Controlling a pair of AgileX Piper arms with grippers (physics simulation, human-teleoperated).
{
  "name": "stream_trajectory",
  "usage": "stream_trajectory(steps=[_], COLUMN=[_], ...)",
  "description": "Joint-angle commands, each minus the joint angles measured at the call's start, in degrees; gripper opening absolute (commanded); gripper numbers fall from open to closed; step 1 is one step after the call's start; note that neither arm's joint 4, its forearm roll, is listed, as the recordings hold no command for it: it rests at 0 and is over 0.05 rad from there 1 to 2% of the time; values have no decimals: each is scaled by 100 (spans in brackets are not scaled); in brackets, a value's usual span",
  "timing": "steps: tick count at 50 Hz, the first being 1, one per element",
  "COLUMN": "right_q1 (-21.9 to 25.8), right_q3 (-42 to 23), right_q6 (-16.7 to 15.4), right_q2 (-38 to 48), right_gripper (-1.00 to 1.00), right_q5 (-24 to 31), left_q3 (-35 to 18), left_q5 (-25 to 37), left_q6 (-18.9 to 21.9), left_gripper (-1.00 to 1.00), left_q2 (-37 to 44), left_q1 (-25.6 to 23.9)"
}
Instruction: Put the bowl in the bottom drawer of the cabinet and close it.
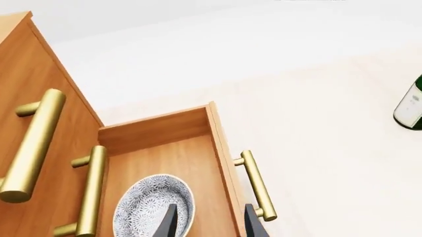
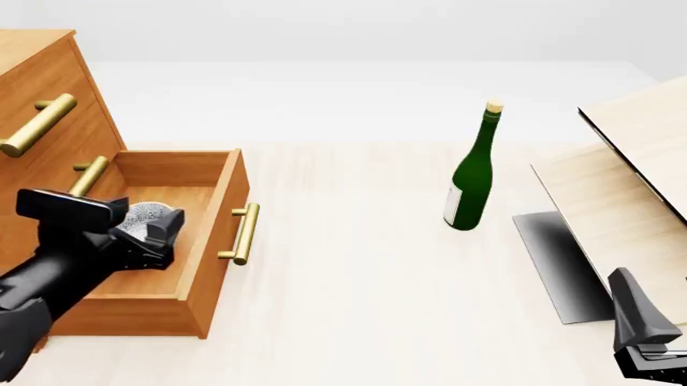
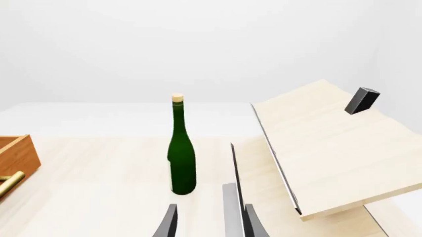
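Observation:
The cabinet (image 1: pixel 66 148) (image 2: pixel 43 72) stands at the left with its bottom drawer (image 1: pixel 158 129) (image 2: pixel 220 233) pulled out. The speckled bowl (image 1: pixel 148 202) (image 2: pixel 150 212) lies on the drawer's wooden floor. My left gripper (image 1: pixel 209 223) (image 2: pixel 161 233) hovers open over the drawer. In the left wrist view one finger shows over the bowl's rim and the other by the drawer's short brass handle (image 1: pixel 256 185) (image 2: pixel 246 233). Nothing is held between them. My right gripper (image 3: pixel 211 224) (image 2: pixel 642 334) is open and empty at the near right, far from the cabinet.
A green bottle (image 2: pixel 472 173) (image 3: pixel 181 158) stands upright mid-table, right of the drawer. Pale light-wood panels (image 2: pixel 633 153) (image 3: pixel 329 148) lean at the far right above a dark grey plate (image 2: pixel 558 265). Two closed upper drawers carry longer brass handles (image 1: pixel 33 143).

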Motion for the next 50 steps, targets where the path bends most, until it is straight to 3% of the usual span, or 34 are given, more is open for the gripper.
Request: stream_trajectory(steps=[1,50], right_q1=[-1,-1], right_q3=[2,2], right_q6=[1,1], right_q2=[-2,-2], right_gripper=[100,100], right_q5=[2,2], left_q3=[-23,-463], left_q5=[168,1205], left_q6=[-77,-89], left_gripper=[100,100], left_q2=[-217,-789], left_q1=[-214,-1855])
